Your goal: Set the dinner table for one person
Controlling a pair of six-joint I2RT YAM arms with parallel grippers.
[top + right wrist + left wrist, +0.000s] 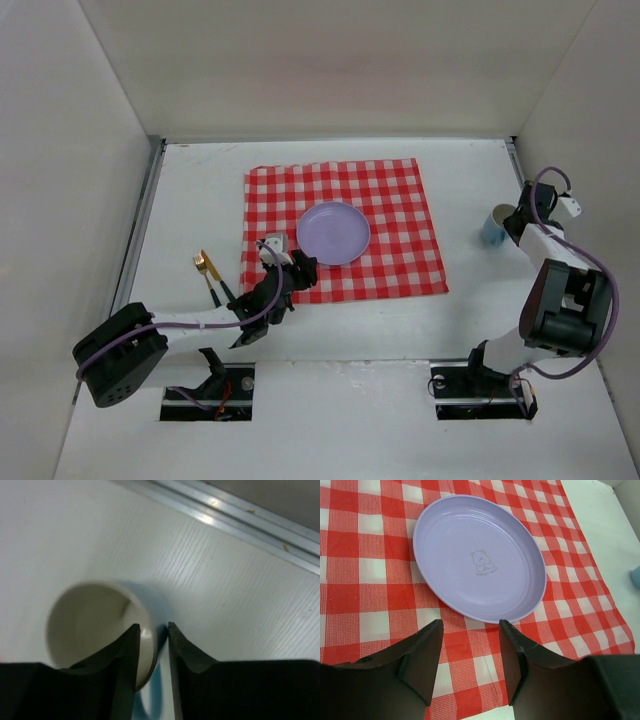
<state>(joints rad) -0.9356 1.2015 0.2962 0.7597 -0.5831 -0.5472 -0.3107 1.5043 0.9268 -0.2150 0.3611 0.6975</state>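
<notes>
Desk (200, 190) fills view, purple plate (333, 232) on checked cloth (400, 190) mid-desk | step: fetch blue cup (493, 226) at right | right jaws pinch cup wall, left jaws spread wide, empty | next: lift cup, set beside plate.

Empty left hand (470, 626) over near edge of red-and-white checked cloth (370, 595) -- fingers (420, 660) spread. Lilac plate (450, 535) lies on cloth just beyond fingertips, small bear print (481, 560) at centre. Bare white tabletop (615, 545) upper rt.
</notes>
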